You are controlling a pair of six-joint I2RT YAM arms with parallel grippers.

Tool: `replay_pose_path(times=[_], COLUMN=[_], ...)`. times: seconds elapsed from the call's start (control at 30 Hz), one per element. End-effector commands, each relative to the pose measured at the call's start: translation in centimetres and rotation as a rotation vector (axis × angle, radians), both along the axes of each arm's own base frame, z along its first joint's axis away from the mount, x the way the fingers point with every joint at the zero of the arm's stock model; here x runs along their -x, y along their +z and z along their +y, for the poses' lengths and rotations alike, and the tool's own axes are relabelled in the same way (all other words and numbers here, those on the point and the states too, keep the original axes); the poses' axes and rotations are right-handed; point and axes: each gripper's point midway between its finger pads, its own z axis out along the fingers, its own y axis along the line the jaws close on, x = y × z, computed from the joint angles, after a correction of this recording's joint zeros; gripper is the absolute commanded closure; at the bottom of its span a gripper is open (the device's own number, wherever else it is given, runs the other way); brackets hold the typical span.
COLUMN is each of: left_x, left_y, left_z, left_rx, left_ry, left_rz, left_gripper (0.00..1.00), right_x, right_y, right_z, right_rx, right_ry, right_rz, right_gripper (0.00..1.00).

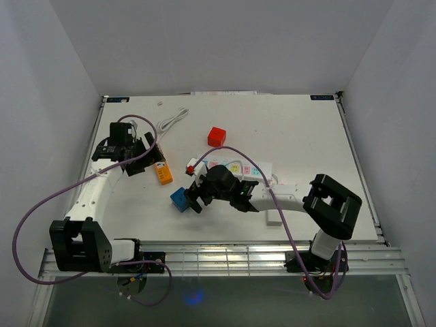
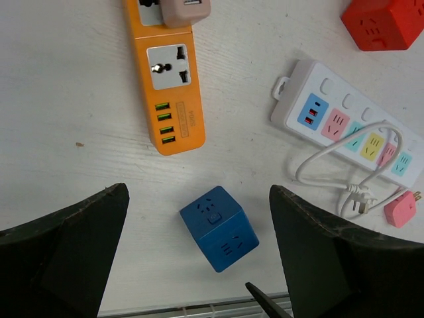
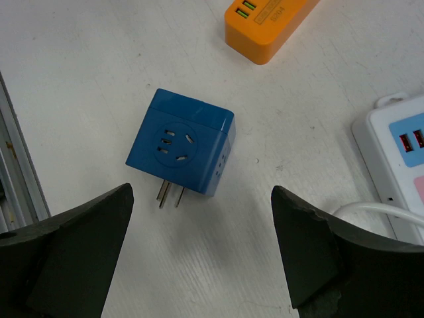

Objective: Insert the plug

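Seen from above, the blue cube plug (image 1: 180,199) lies on the table (image 1: 306,136) at eight o'clock of the white power strip (image 1: 235,167), with the right gripper (image 1: 196,197) spread wide beside it. In the left wrist view the left gripper (image 2: 199,262) gapes empty, and the orange strip (image 2: 173,99) is at twelve o'clock. In the right wrist view the cube's prongs point to six o'clock, free of the fingers.

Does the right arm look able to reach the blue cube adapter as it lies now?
Probably yes. The right gripper hangs open right above the blue cube adapter, which lies alone on the table, prongs showing, with nothing over it.
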Motion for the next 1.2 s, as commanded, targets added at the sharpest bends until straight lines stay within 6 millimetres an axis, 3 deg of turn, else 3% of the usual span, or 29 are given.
replay_pose_path(times=[0.0,0.43,0.57,0.67,0.83,0.93,1.17], left_x=[0.1,0.6,0.8,1.3,2.0,2.4,3.2], left_y=[1.0,-0.1,0.0,0.0,1.3,1.9,3.6], left_z=[-0.2,-0.5,-1.2,-2.0,-3.1,-4.0,-7.7], left_rx=[0.071,0.115,0.157,0.206,0.273,0.307,0.366], left_ry=[-0.009,0.006,-0.002,-0.016,-0.018,0.016,0.001], left_rz=[-0.051,-0.004,0.010,0.049,0.054,0.063,0.074], left_gripper=[0.02,0.02,0.02,0.02,0.02,0.02,0.02], right_x=[-0.2,0.5,0.2,-0.2,-0.2,-0.5,-1.0], right_y=[0.6,-2.2,-3.2,-2.9,-1.5,-0.2,2.2], right_z=[2.0,4.3,4.5,4.2,2.9,2.2,0.3], right_rx=[0.000,0.084,0.114,0.117,0.081,0.066,0.078], right_ry=[0.002,0.034,0.015,-0.005,-0.015,-0.023,-0.046], right_rz=[-0.031,-0.037,-0.033,-0.061,-0.126,-0.172,-0.256], right_gripper=[0.11,0.09,0.02,0.23,0.36,0.52,0.52])
